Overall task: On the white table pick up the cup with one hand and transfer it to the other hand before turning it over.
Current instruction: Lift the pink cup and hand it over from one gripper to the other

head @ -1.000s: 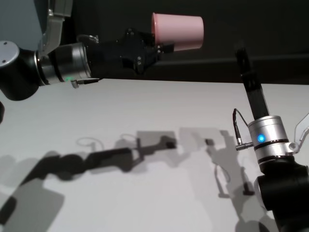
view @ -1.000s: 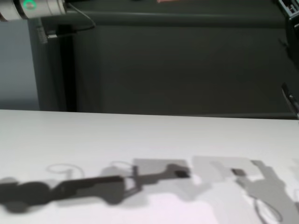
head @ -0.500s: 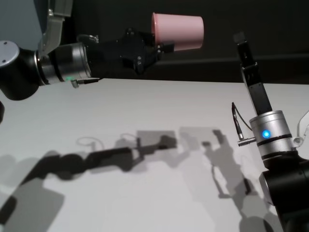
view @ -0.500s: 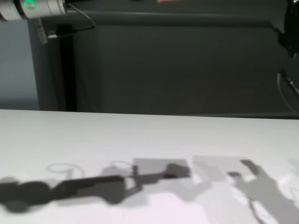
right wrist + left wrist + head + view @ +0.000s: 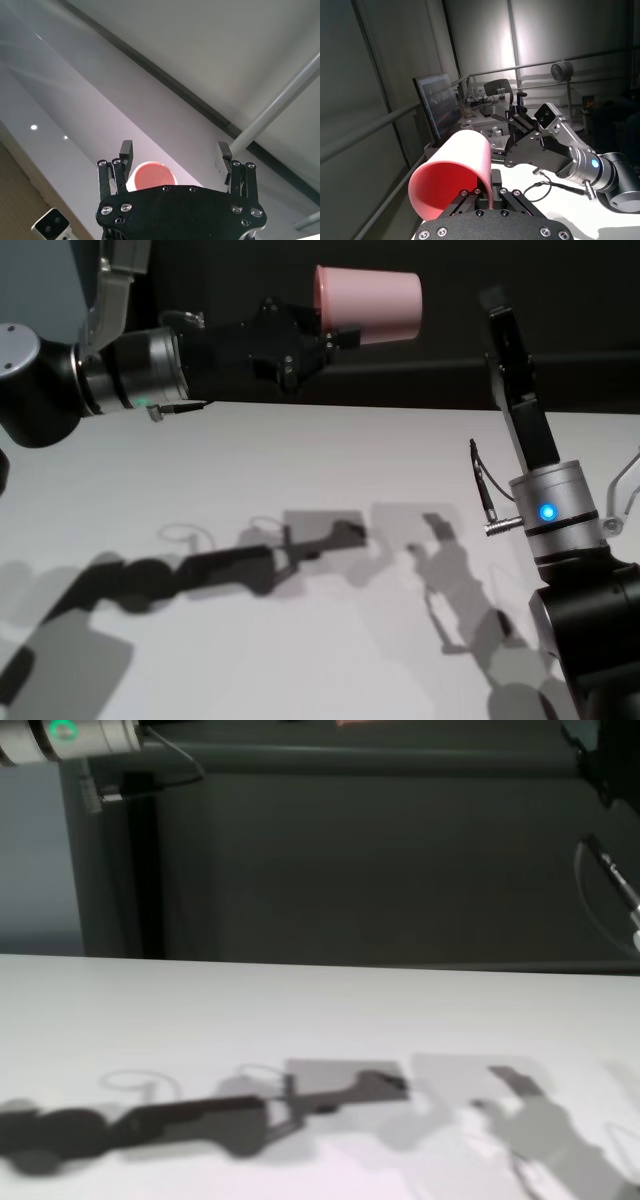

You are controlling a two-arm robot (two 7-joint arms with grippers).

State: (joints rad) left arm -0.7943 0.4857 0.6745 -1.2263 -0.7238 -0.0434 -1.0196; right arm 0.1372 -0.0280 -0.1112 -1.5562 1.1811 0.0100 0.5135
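Since a second ago my right gripper (image 5: 497, 302) has climbed higher at the right of the head view, and its shadow on the white surface (image 5: 300, 470) has slid with it; the left arm and the cup have not budged.

I have the left gripper (image 5: 335, 338) clamped on the cup (image 5: 368, 305), which hangs well above the surface at the upper middle of the head view, lying on its side. In the left wrist view the fingers (image 5: 485, 192) pinch the wall near the rim, with the cup's open mouth (image 5: 445, 187) facing that camera.

My right gripper's fingers (image 5: 125, 150) stand wide in the right wrist view, one on each side of the cup's pink base (image 5: 152, 177), which sits farther off between them. They are not yet touching it.

By my reckoning the pickup is done and the handover is just beginning. Left to do: bring the right fingers around the cup, close them, let go with the left, then turn the cup over.
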